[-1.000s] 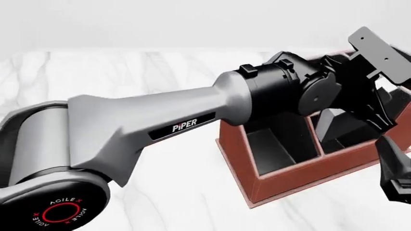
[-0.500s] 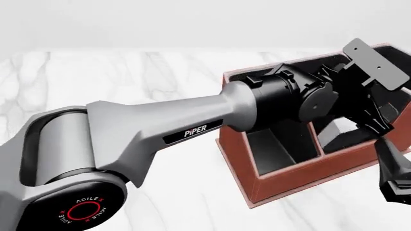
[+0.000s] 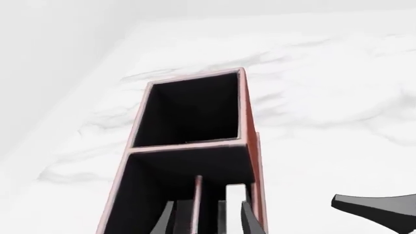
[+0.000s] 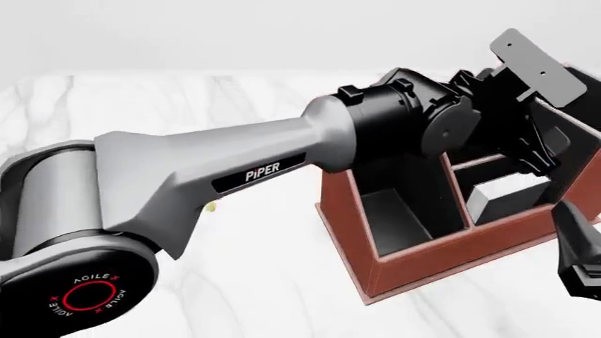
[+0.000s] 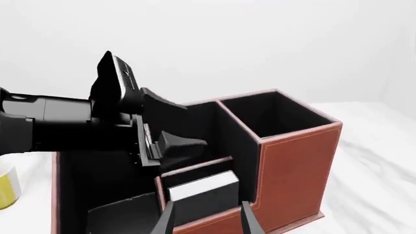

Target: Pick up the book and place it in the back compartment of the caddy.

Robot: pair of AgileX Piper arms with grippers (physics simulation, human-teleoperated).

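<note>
Right wrist view: left jaws parted, empty, above book in caddy; right jaws parted, empty.

Forearm label: the left arm bore "PiPER" in white letters on a black strip.
Base joint cap: a red ring carried "AGILE X" lettering.

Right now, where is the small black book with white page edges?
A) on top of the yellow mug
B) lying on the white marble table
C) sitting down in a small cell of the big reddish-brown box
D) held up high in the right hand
C: the small black book with white page edges sits down inside a small black-lined cell of the big reddish-brown box, with the left hand above it.
</note>
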